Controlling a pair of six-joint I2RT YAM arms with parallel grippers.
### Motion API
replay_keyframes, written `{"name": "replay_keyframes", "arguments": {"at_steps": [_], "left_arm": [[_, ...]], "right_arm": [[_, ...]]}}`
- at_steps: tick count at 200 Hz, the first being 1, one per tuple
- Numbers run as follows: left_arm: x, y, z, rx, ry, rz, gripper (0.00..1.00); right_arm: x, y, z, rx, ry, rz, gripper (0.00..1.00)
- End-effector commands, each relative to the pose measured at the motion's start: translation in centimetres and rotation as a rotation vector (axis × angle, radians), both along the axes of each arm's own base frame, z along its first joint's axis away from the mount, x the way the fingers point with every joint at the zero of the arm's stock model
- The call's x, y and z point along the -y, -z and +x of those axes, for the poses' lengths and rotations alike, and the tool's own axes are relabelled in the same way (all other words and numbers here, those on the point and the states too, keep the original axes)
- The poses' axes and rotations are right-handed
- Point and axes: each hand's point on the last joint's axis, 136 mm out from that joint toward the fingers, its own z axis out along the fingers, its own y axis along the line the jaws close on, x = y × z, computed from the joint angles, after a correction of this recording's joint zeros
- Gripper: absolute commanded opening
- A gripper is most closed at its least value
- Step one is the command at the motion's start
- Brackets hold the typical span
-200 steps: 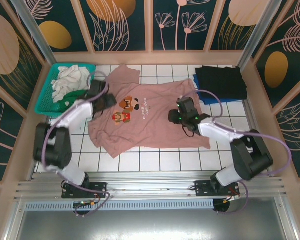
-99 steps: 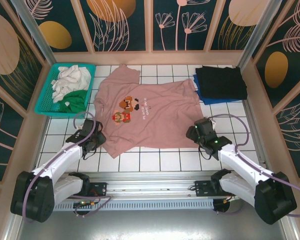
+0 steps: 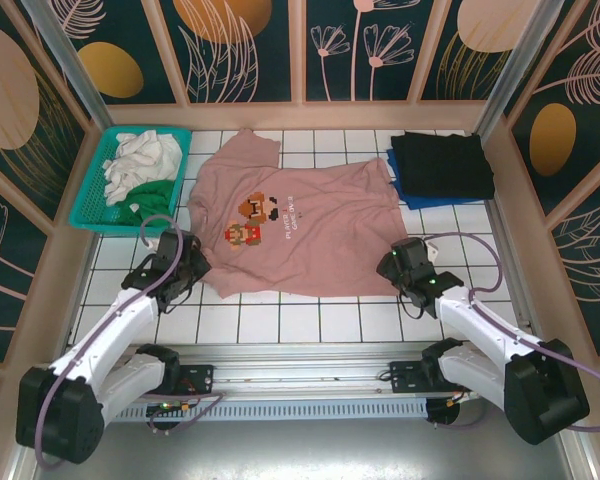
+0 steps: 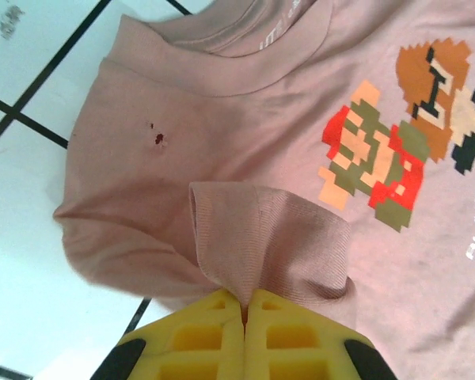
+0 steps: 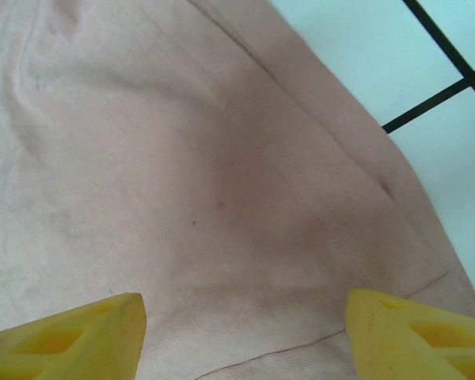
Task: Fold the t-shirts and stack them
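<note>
Left claw (image 4: pixel 244 302): closed, pinching a raised fold of pink t-shirt (image 4: pixel 222 134)
Print (image 4: pixel 384 166): right of fold
Tabletop (image 4: pixel 24 206): white tiles, left

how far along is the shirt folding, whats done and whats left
Done: a black t-shirt lies folded on a blue t-shirt, far right. In hand: the pink t-shirt lies flat, unfolded; the left gripper is shut on its near-left edge, the right gripper open over its near-right corner. Left: folding and stacking it, then the white t-shirt and green t-shirt in the teal basket.
</note>
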Motion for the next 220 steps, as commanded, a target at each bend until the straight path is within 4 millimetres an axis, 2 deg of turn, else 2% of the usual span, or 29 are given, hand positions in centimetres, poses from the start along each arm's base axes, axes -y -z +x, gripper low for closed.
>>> {"name": "replay_keyframes", "arguments": {"at_steps": [1,16,32,48,87,121,141,160,178,200,220], "left_arm": [[-1.2,0.1,-2.3,-0.077,-0.029,0.05,0.05],[-1.1,0.1,-3.0,-0.069,-0.029,0.021,0.06],[-0.8,0.4,-3.6,-0.066,-0.028,-0.011,0.12],[-0.6,0.9,-4.0,-0.072,-0.022,-0.03,0.23],[-0.1,1.7,-3.8,-0.067,-0.005,-0.048,0.19],[-0.1,4.0,-3.5,-0.112,0.004,-0.018,0.42],[-0.1,4.6,-2.6,-0.111,0.01,0.004,0.45],[-0.1,5.5,-1.8,-0.123,0.016,0.03,0.43],[0.0,6.1,-1.0,-0.136,0.021,0.05,0.29],[0.2,4.9,0.0,-0.104,0.026,0.047,0.17],[-0.1,3.3,0.3,-0.077,0.02,0.07,0.1]], "right_arm": [[2.6,0.6,-1.2,-0.057,0.162,-0.045,0.69],[4.3,0.6,-2.2,-0.103,0.284,-0.09,0.72],[5.0,0.6,-3.1,-0.151,0.331,-0.118,0.72],[4.8,0.7,-3.5,-0.172,0.332,-0.106,0.72],[3.7,2.1,-3.5,-0.166,0.303,-0.029,0.71],[3.3,3.2,-3.7,-0.18,0.297,-0.008,0.7],[3.4,3.7,-3.7,-0.177,0.291,-0.002,0.67],[3.3,4.3,-3.6,-0.17,0.283,0.016,0.61],[3.1,4.4,-3.3,-0.16,0.264,0.029,0.53],[3.5,3.9,-3.2,-0.147,0.263,0.008,0.42],[4.2,3.6,-3.1,-0.125,0.267,-0.005,0.26]]}}
